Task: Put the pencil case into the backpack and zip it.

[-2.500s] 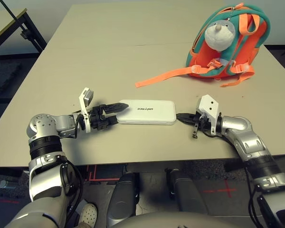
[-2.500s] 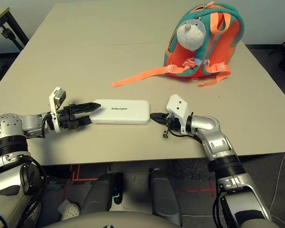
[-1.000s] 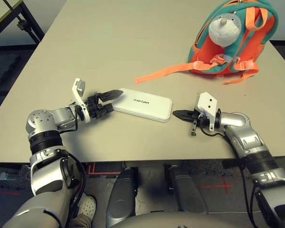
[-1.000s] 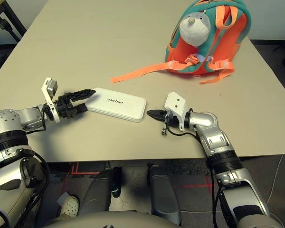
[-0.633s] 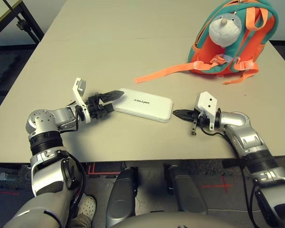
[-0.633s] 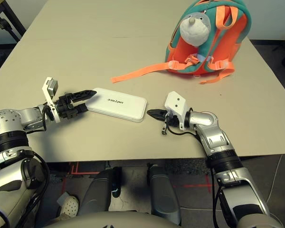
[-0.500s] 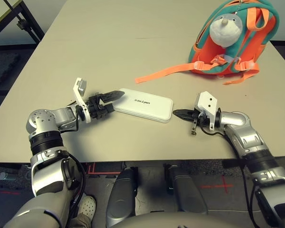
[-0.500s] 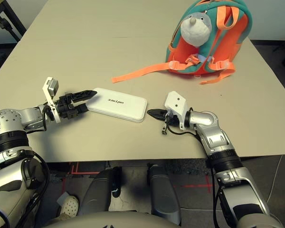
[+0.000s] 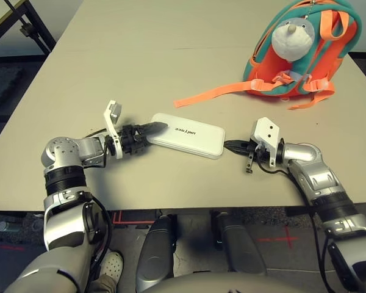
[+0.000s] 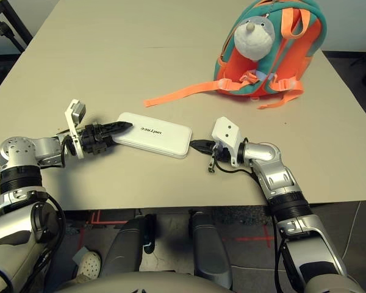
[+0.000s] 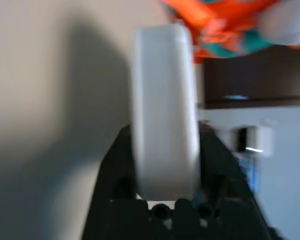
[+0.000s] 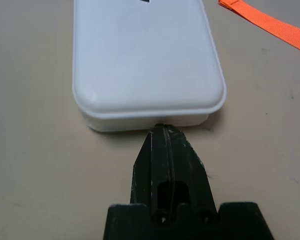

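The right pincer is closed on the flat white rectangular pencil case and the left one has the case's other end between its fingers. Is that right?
Not quite: the right pincer is shut on nothing, its tips at the end of the flat white rectangular pencil case, as the right wrist view shows. The rest stands.

The left pincer (image 9: 162, 130) points inward, fingers parted, facing the right pincer (image 9: 227, 144), whose fingertips meet.

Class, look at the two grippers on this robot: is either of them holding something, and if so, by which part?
The left gripper holds the white pencil case by its left end; the right gripper holds nothing.
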Controlling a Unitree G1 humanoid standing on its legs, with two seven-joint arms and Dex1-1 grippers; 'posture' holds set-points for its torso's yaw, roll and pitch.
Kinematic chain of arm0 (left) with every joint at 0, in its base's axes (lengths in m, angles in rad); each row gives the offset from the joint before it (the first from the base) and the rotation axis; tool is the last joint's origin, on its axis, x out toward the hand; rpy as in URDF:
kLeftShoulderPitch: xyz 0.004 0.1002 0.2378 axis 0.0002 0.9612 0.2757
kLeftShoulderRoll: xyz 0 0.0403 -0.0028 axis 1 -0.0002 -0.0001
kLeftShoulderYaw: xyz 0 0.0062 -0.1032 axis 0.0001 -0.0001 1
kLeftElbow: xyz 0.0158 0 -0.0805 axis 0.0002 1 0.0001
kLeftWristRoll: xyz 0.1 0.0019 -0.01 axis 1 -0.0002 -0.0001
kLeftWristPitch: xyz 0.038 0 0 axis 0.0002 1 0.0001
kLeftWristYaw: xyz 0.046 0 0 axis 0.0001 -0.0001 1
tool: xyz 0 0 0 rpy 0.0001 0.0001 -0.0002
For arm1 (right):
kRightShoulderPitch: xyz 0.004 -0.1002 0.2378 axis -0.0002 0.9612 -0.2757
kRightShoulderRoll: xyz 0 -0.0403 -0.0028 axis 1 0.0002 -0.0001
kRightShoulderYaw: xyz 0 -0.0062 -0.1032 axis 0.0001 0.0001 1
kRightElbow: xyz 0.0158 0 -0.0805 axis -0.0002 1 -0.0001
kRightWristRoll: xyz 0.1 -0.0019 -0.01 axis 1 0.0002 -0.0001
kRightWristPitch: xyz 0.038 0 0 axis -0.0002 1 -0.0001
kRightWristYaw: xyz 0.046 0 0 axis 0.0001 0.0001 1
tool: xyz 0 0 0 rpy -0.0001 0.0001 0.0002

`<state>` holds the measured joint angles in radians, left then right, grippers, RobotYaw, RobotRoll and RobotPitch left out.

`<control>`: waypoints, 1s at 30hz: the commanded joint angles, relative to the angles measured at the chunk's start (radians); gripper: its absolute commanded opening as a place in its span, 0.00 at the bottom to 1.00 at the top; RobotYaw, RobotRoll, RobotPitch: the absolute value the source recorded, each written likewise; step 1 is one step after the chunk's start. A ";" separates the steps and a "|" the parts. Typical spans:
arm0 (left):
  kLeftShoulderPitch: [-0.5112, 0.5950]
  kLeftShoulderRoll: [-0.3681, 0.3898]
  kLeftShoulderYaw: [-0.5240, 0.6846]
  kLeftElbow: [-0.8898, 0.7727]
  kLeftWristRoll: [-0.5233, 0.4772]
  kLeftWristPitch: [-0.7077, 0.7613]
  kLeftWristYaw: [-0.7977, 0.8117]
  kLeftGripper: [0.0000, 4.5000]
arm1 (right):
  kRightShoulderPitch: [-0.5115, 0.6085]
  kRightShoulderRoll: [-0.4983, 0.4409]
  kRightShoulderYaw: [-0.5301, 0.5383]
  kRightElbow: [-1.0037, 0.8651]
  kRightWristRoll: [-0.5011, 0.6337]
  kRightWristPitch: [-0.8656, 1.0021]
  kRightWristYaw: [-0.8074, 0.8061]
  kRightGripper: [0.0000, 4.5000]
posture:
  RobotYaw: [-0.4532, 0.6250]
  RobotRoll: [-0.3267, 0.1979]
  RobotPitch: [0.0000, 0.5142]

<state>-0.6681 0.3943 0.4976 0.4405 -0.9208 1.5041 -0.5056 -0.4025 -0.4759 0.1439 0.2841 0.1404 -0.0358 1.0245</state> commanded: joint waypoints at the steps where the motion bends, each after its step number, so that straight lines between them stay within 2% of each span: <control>1: 0.001 -0.006 -0.017 -0.004 0.015 0.012 0.004 0.31 | 0.010 0.006 0.016 0.018 -0.008 0.003 0.001 0.00 | 0.34 0.62 0.38; 9: -0.018 -0.024 0.023 -0.034 0.001 -0.064 0.008 0.31 | 0.010 0.007 0.015 0.021 -0.009 0.001 -0.001 0.00 | 0.34 0.62 0.38; 13: -0.045 -0.058 0.083 -0.103 -0.014 -0.180 0.055 0.31 | 0.009 0.001 0.011 0.034 -0.029 -0.003 -0.030 0.00 | 0.34 0.62 0.38; 19: -0.056 -0.092 0.109 -0.193 -0.023 -0.330 0.106 0.31 | -0.007 0.001 -0.010 0.081 -0.064 -0.002 -0.119 0.00 | 0.34 0.62 0.38; 22: -0.053 -0.106 0.108 -0.248 -0.031 -0.383 0.122 0.31 | -0.020 0.019 -0.062 0.108 -0.046 0.051 -0.218 0.14 | 0.34 0.62 0.38; 27: -0.034 -0.108 0.062 -0.307 -0.014 -0.440 0.118 0.31 | -0.049 0.047 -0.174 0.133 0.013 0.157 -0.364 0.56 | 0.35 0.62 0.39; 30: -0.024 -0.111 0.040 -0.323 -0.006 -0.487 0.112 0.31 | -0.088 0.054 -0.282 0.148 0.081 0.243 -0.453 0.82 | 0.35 0.62 0.38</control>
<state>-0.6984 0.2871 0.5499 0.1560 -0.9229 1.0502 -0.3800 -0.4747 -0.4192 -0.0736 0.4085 0.1845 0.1586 0.6212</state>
